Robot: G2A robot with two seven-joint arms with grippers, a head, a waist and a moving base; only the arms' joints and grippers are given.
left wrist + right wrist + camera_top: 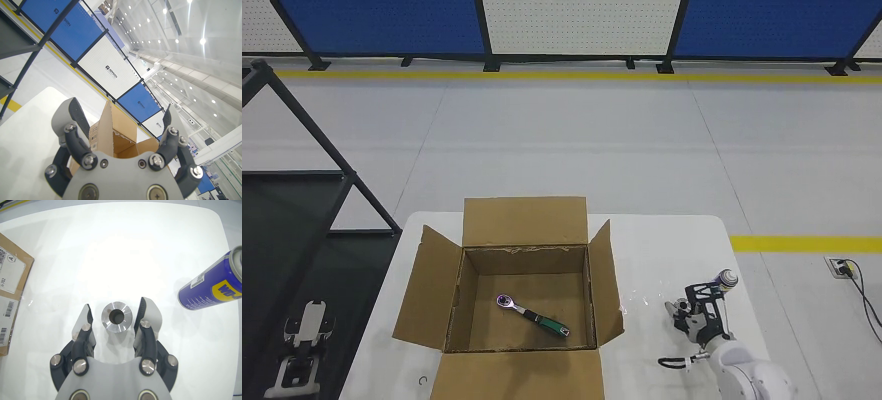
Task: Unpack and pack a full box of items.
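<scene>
— Straddling an upright metal sleeve on the right part of the table, the right gripper has its fingers apart, with a gap on either side.
— And around it?
— A blue spray can stands near, on its right. The open cardboard box sits to the left, with a ratchet wrench lying inside.
— The left gripper?
— Spread wide, pointing upward. The table is white. Blue and white panels line the far side.
</scene>
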